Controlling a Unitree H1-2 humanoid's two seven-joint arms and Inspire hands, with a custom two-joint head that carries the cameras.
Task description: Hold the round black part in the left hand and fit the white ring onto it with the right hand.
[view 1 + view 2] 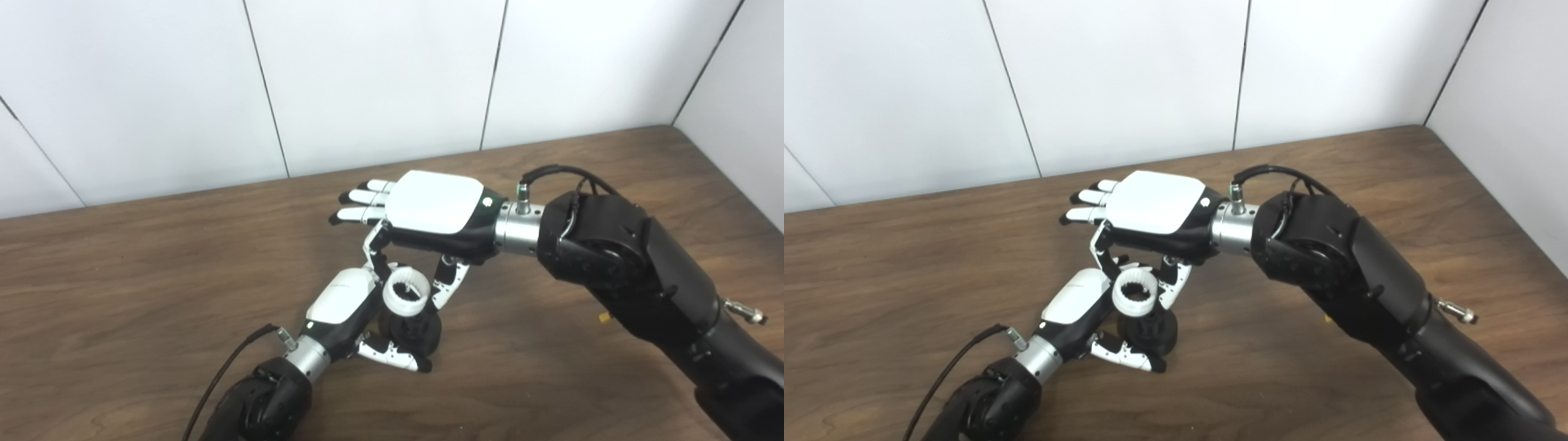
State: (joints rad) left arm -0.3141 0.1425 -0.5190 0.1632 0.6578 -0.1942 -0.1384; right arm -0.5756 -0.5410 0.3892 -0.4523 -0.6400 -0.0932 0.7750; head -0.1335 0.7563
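Observation:
My left hand (343,300) rests low on the wooden table (153,294) and is shut on the round black part (421,335), fingers curled under and around it. The white toothed ring (392,298) sits on top of the black part, tilted slightly toward me. My right hand (435,205) hovers palm-down just above it. One finger of the right hand reaches down at the ring's left side and the thumb at its right side, pinching it. The right hand's other fingers (361,197) stretch out flat to the left.
White wall panels (380,79) close the table's far edge and its right corner. The bulky black right forearm (643,269) crosses the table's right half. A black cable (226,367) loops off my left wrist.

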